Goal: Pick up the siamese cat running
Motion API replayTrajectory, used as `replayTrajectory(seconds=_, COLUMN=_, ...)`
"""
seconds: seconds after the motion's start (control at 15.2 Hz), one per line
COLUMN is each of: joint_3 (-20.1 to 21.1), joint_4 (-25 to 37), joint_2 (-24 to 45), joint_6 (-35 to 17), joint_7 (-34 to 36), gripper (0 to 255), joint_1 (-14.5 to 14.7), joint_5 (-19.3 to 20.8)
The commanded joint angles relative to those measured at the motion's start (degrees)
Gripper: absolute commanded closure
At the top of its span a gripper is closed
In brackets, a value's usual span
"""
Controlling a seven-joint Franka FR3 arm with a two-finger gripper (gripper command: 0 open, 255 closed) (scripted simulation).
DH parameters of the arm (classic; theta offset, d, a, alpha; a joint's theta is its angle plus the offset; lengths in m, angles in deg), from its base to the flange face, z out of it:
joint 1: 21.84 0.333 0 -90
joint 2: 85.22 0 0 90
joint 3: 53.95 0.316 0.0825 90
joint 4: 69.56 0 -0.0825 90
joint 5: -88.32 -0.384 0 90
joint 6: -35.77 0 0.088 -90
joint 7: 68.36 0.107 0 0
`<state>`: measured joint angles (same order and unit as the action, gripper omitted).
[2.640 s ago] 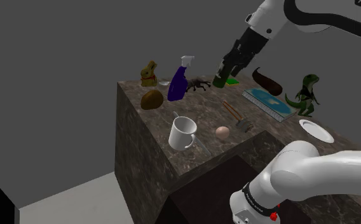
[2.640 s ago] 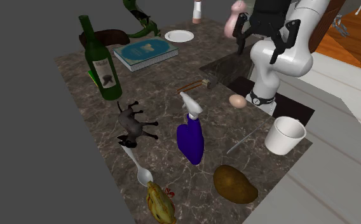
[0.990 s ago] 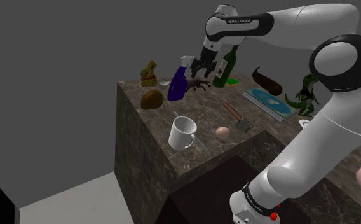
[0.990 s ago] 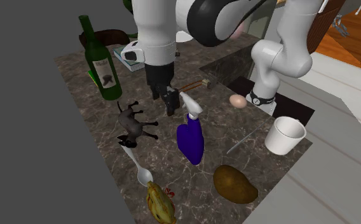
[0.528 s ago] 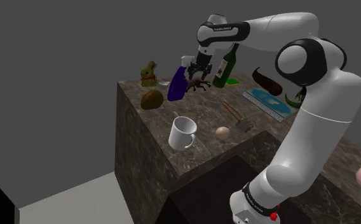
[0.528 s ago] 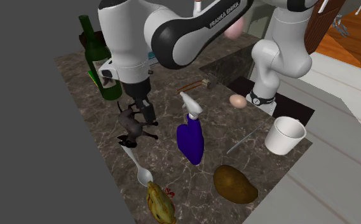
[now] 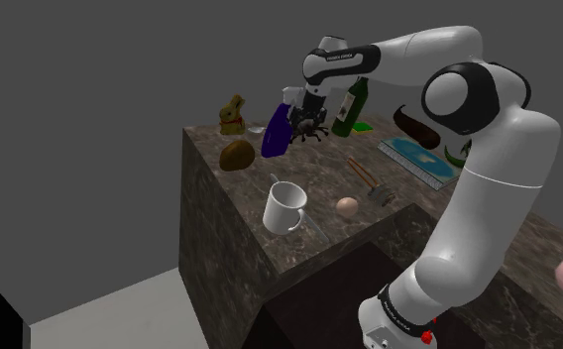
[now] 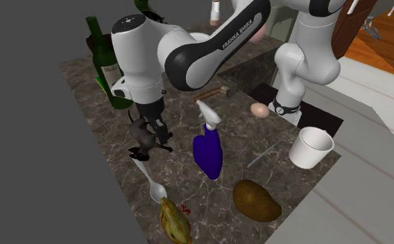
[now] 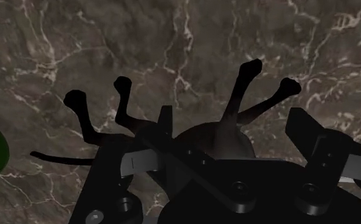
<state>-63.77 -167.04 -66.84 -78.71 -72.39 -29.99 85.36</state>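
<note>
While on its side, dark cat (image 9: 220, 133)

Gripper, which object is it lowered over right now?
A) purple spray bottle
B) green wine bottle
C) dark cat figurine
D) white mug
C: in the wrist view the open fingers stand on either side of the dark cat figurine, whose legs splay out over the marble counter. The second exterior view puts the gripper right at the cat.
</note>
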Motion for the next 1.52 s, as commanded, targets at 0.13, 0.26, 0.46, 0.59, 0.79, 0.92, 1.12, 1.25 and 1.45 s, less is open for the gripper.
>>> replayTrajectory(seconds=0.13, joint_3=-0.01, joint_4=-0.24, joint_2=-0.03, joint_6=-0.25, joint_7=-0.03, gripper=255, joint_1=-0.02, joint_5=0.00)
replayTrajectory(seconds=0.26, joint_3=-0.01, joint_4=-0.22, joint_2=-0.03, joint_6=-0.22, joint_7=-0.02, gripper=255, joint_1=-0.01, joint_5=0.00)
replayTrajectory(seconds=0.46, joint_3=-0.01, joint_4=-0.22, joint_2=-0.03, joint_6=-0.22, joint_7=-0.02, gripper=255, joint_1=-0.01, joint_5=0.00)
replayTrajectory(seconds=0.59, joint_3=-0.01, joint_4=-0.21, joint_2=0.03, joint_6=-0.28, joint_7=-0.06, gripper=255, joint_1=-0.03, joint_5=-0.02)
replayTrajectory(seconds=0.79, joint_3=-0.07, joint_4=1.19, joint_2=-0.64, joint_6=1.78, joint_7=0.03, gripper=255, joint_1=-0.01, joint_5=0.13)
replayTrajectory(seconds=0.92, joint_3=-0.10, joint_4=2.23, joint_2=-1.00, joint_6=3.18, joint_7=0.08, gripper=255, joint_1=-0.01, joint_5=0.21)
replayTrajectory(seconds=1.12, joint_3=-0.15, joint_4=3.88, joint_2=-1.49, joint_6=5.31, joint_7=0.14, gripper=255, joint_1=-0.01, joint_5=0.32)
replayTrajectory(seconds=1.25, joint_3=-0.17, joint_4=5.06, joint_2=-1.76, joint_6=6.75, joint_7=0.18, gripper=255, joint_1=-0.02, joint_5=0.39)
replayTrajectory(seconds=1.45, joint_3=-0.21, joint_4=6.95, joint_2=-2.06, joint_6=8.94, joint_7=0.23, gripper=255, joint_1=-0.04, joint_5=0.46)
